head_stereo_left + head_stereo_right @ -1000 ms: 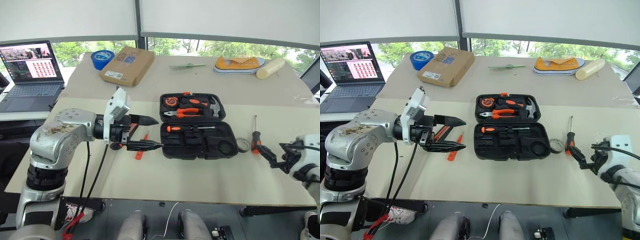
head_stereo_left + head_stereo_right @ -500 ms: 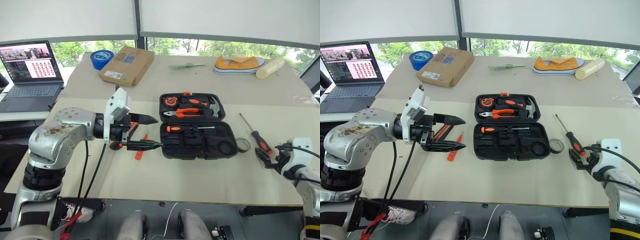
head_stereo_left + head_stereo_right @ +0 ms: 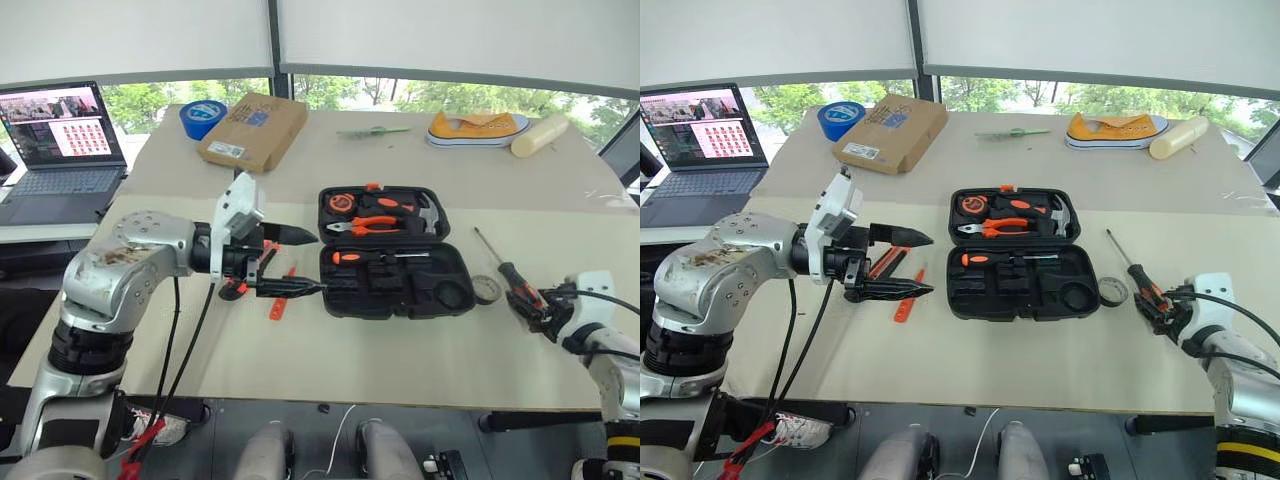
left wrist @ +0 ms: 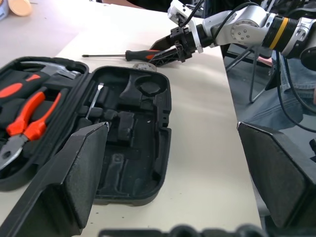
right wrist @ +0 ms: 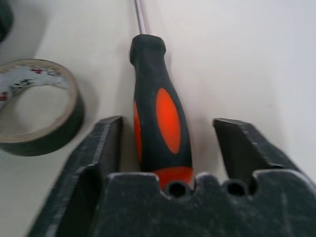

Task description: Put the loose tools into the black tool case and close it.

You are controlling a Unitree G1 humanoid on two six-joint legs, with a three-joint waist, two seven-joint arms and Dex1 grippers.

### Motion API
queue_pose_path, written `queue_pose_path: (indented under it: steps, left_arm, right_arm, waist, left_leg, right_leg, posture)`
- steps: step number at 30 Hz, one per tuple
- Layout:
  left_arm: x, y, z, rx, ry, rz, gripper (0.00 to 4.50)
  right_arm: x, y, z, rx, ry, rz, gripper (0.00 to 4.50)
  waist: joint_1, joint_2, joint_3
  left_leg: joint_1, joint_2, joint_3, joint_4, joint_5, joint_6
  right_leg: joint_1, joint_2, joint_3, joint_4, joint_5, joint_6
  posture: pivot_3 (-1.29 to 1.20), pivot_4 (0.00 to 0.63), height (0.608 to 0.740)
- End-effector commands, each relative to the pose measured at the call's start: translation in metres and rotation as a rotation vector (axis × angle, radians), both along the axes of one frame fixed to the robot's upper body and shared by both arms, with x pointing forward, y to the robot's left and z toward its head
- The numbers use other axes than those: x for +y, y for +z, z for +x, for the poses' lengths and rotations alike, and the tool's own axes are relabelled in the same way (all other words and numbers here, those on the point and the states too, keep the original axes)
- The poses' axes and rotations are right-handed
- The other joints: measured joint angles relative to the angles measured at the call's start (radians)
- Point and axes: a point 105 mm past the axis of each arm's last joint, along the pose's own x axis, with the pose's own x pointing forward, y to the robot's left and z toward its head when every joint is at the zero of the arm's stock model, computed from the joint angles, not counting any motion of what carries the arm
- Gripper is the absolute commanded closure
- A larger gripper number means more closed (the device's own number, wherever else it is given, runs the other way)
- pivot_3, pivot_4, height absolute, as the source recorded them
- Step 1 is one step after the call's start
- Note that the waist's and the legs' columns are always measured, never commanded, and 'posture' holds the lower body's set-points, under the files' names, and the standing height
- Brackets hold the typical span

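The black tool case point(image 3: 395, 285) lies open mid-table, with a screwdriver point(image 3: 375, 257) in its near half. My right gripper point(image 3: 535, 308) rests on the table right of it. Its open jaws straddle the handle of an orange-and-black screwdriver point(image 5: 160, 123), with a gap left on one side. A greyish tape ring point(image 3: 486, 290) lies between that screwdriver and the case. My left gripper point(image 3: 300, 262) hovers open and empty just left of the case. Under it lie a slim orange tester screwdriver point(image 3: 279, 300) and an orange-black utility knife point(image 3: 883, 262), partly hidden.
Pliers point(image 3: 372, 224) and a hammer point(image 3: 430, 212) sit in the case's lid. At the back stand a cardboard box point(image 3: 255, 130), a blue tape roll point(image 3: 204, 118), a yellow shoe point(image 3: 478, 128) and a cream roll point(image 3: 540, 135). A laptop point(image 3: 60, 140) is far left.
My right gripper has sunk to the table and come around the screwdriver's handle. The screwdriver has turned, its shaft now slanting toward the back left. The left arm has kept still.
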Motion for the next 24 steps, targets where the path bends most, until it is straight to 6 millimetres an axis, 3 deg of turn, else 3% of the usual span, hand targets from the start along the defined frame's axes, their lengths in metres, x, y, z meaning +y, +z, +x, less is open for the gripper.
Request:
queue_pose_path:
  steps: [1,4,6,10,13,17,21,24]
  left_arm:
    - [0.0,0.008,0.0,-0.053,-0.009,0.003,0.0]
    - [0.0,0.008,0.0,-0.054,-0.006,0.005,0.0]
    - [0.001,0.008,0.0,-0.054,-0.002,0.007,0.0]
    - [0.005,0.002,0.0,-0.04,0.006,0.021,0.0]
    - [0.009,-0.003,-0.001,-0.022,0.001,0.045,0.0]
    - [0.01,-0.006,-0.001,-0.015,-0.022,0.064,0.0]
    - [0.008,-0.008,0.0,-0.025,-0.04,0.079,0.0]
    - [0.005,-0.007,0.0,-0.033,-0.052,0.079,0.0]
  right_arm:
    - [-0.008,0.014,0.002,-0.055,-0.015,-0.007,2.74]
    - [-0.009,0.02,0.001,-0.081,-0.02,-0.006,3.48]
    - [-0.012,0.028,0.002,-0.103,-0.023,-0.039,3.48]
    - [0.0,0.067,0.013,-0.19,0.097,-0.055,3.48]
    - [0.043,0.103,0.023,-0.223,0.403,-0.093,3.48]
    - [0.107,0.124,0.026,-0.178,0.83,-0.173,3.48]
    - [0.14,0.114,0.026,-0.088,1.096,-0.276,3.48]
    - [0.149,0.099,0.033,-0.05,1.207,-0.404,3.48]
  waist:
    - [0.0,0.0,0.0]
    - [0.0,0.0,0.0]
    - [0.0,0.0,0.0]
    - [-0.003,0.001,0.0]
    - [-0.013,0.003,0.002]
    - [-0.019,0.004,0.002]
    - [-0.008,0.003,0.002]
    - [0.003,0.003,0.003]
  left_leg:
    - [0.0,0.0,0.0,0.0,0.0,0.0]
    - [0.0,0.0,0.0,0.0,0.0,0.0]
    - [0.0,0.0,0.0,0.0,0.0,0.0]
    - [0.0,0.0,0.001,0.0,0.0,0.0]
    - [0.0,0.0,0.001,0.0,0.0,0.0]
    - [0.002,0.001,0.002,-0.002,0.0,0.0]
    - [0.002,0.001,0.001,-0.002,0.0,0.0]
    - [-0.001,0.001,0.001,-0.001,0.0,0.0]
  right_leg:
    - [0.0,0.0,0.0,0.0,0.0,0.0]
    - [0.0,0.0,0.0,0.0,0.0,0.0]
    - [0.0,0.0,0.0,0.0,0.0,0.0]
    - [-0.001,0.0,0.001,0.0,0.0,0.0]
    - [-0.001,0.0,0.002,0.0,0.0,0.0]
    - [-0.001,0.004,0.003,-0.001,0.0,-0.001]
    - [-0.001,0.004,0.002,0.0,0.0,-0.001]
    - [-0.001,0.001,0.0,0.0,0.0,-0.001]
  posture:
    - [0.0,0.15,0.735]
    - [0.0,0.15,0.735]
    - [0.0,0.15,0.735]
    - [0.0,0.15,0.735]
    - [0.0,0.15,0.735]
    - [0.0,0.15,0.735]
    - [0.0,0.15,0.735]
    - [0.0,0.15,0.735]
